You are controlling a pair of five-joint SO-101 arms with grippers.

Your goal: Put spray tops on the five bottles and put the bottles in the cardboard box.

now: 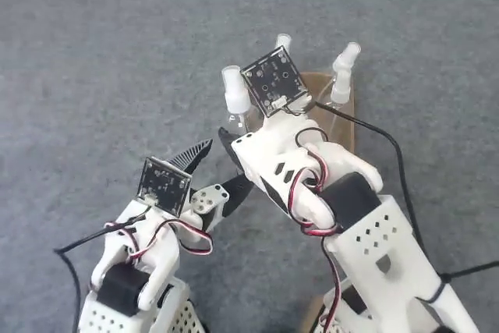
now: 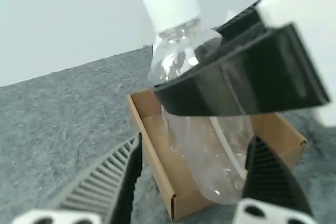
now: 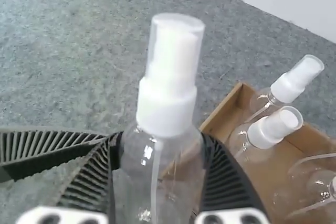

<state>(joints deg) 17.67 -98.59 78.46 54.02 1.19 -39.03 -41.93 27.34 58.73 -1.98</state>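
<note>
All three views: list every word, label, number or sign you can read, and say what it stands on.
No readable text anywhere.
Clear plastic bottle with white spray top: no label or print.
Brown cardboard box: bare walls, no print.
Black square camera boards on the wrists: any marks are too small to read.

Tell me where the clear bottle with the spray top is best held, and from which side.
Grip the bottle on its round body just under the shoulder, coming from the side with a finger on each flank, as the right gripper does. It stands roughly upright, and the wide body gives the best hold; the spray top is narrow and would probably twist.
</note>
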